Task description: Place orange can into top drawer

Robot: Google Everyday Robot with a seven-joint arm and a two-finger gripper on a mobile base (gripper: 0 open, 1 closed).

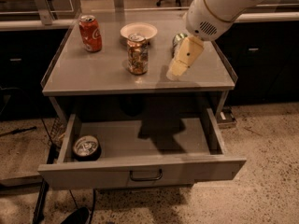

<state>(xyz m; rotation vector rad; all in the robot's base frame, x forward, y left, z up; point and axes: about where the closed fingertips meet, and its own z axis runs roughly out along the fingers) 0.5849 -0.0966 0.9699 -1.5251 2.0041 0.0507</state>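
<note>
The orange can [138, 55] stands up straight on the flat grey bench [93, 76], near the middle. It is slim and round, with orange, gold and white speckles and a shiny silver top. Just behind it sits a round white bowl [138, 31]. A smooth red can [90, 33] stands at the back left.

The end effector [174, 73] is pale cream and long. It hangs slanted over the right side of the bench, to the right of the orange can and not touching it. It holds nothing. I cannot tell if it is wide or narrow. Above it is the fat, round white arm [215, 8]. Behind the end effector peeks a bit of a green and silver can [178, 38].

The top drawer [196, 169] is pulled open under the bench. It is wide, shallow and made of grey metal, with a flat front and a small dark bar handle [145, 175] in the middle. In its front left corner is a dark can [86, 147] with a shiny round top. A dark shadow lies across the drawer's bottom.

The floor [266, 139] is pale and speckled.
</note>
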